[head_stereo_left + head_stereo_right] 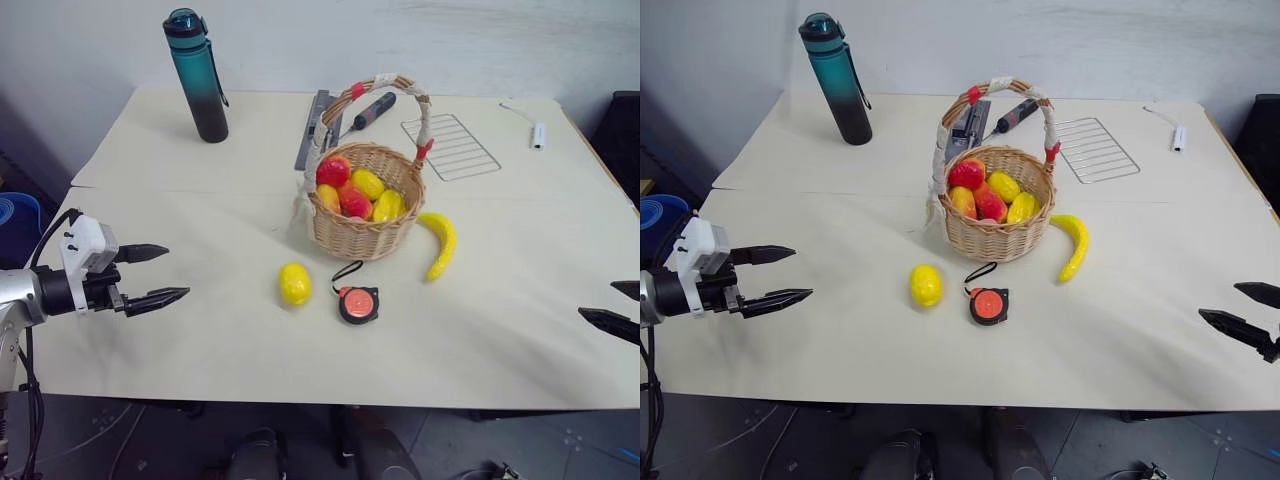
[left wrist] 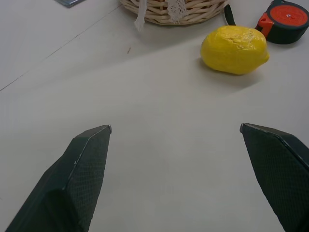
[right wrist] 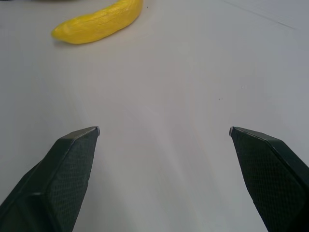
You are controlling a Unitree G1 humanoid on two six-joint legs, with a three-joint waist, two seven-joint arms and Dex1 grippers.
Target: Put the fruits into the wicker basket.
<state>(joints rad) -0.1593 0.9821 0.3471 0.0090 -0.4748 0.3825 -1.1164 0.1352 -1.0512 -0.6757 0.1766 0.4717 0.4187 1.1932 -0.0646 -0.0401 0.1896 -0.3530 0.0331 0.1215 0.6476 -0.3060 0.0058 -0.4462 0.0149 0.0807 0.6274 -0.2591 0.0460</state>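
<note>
The wicker basket [image 1: 366,232] stands mid-table with several red and yellow fruits [image 1: 352,192] inside. A yellow lemon [image 1: 294,283] lies on the table in front of it, to its left. A banana [image 1: 439,244] lies just right of the basket. My left gripper [image 1: 160,274] hovers open over the table's left edge, well left of the lemon [image 2: 234,49], with nothing between its fingers. At the right edge my right gripper [image 1: 618,306] is open and empty too, with the banana [image 3: 99,21] some way ahead of it.
An orange-and-black tape measure [image 1: 358,304] lies beside the lemon. A teal bottle [image 1: 199,78] stands at the back left. Behind the basket are a wire grid [image 1: 451,147], a grey bar [image 1: 312,131] and a black tool [image 1: 373,111]. A small white object [image 1: 538,134] lies far right.
</note>
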